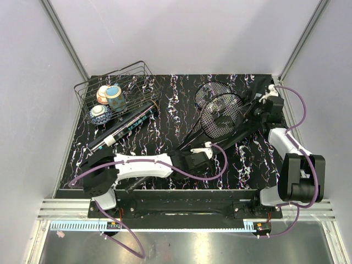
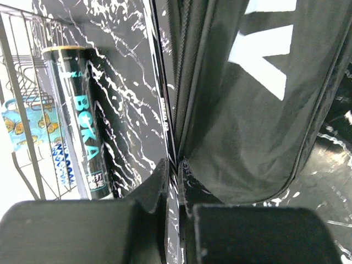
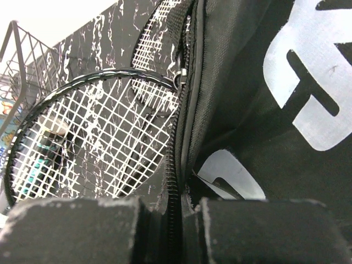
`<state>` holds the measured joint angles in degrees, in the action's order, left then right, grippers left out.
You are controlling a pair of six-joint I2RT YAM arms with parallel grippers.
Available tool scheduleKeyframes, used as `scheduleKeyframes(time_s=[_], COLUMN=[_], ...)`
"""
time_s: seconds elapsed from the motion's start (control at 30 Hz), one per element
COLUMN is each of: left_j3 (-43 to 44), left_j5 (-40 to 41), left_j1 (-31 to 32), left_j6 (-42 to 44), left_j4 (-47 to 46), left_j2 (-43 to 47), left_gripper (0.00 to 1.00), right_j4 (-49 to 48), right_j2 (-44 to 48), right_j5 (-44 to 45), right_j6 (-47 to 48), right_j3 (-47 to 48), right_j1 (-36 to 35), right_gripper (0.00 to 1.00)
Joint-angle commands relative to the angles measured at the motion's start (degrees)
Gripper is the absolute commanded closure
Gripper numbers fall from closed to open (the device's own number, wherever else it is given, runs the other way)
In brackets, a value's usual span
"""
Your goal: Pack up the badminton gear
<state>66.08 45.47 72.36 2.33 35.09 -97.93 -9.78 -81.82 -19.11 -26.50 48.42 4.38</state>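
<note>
Two black rackets with strung oval heads (image 1: 212,93) (image 1: 223,115) lie at the middle right, partly on the black bag (image 1: 250,129). My left gripper (image 1: 207,148) is shut on a thin racket shaft (image 2: 164,110) next to the bag's edge (image 2: 247,110). My right gripper (image 1: 264,105) is shut on the bag's zipper edge (image 3: 175,181) beside a racket head (image 3: 88,148); the bag's white lettering (image 3: 308,82) shows there. The long black tube (image 1: 124,127) lies by the basket and also shows in the left wrist view (image 2: 77,126). No shuttlecocks are in view.
A black wire basket (image 1: 88,91) at the back left holds two patterned bowls (image 1: 108,99) and a patterned mug. Its wires (image 2: 22,110) stand just left of the tube. The table (image 1: 165,104) has a black marbled top, with walls close on both sides.
</note>
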Motion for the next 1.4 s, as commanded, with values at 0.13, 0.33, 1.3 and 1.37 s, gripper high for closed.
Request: scheduleKeyframes(time_s=[0.13,0.33,1.3,1.37], left_j3=[-7.37,-5.28,-9.82,-10.71], left_j5=[-1.96,-16.54,-9.53,-9.53], left_j1=[-0.99,-4.15,-0.99,-0.82], left_j6=[12.69,14.11,5.32,4.97], left_j4=[-11.17,-8.13,-17.34,-17.6], left_j2=[13.97,16.99,18.02,19.26], left_gripper=[1.0,1.0,1.0,1.0], right_j4=[-6.04,-7.44,-7.27,-5.61], right_j2=[2.54,2.11,0.61,1.05], right_j5=[-5.93,-7.95,-15.68,-16.91], right_j6=[4.62,4.0,-3.65,-3.56], right_j3=[-0.44,-0.88,-0.7,-0.61], right_j1=[-0.87,-0.87,2.12,2.3], right_gripper=[1.0,1.0,1.0,1.0])
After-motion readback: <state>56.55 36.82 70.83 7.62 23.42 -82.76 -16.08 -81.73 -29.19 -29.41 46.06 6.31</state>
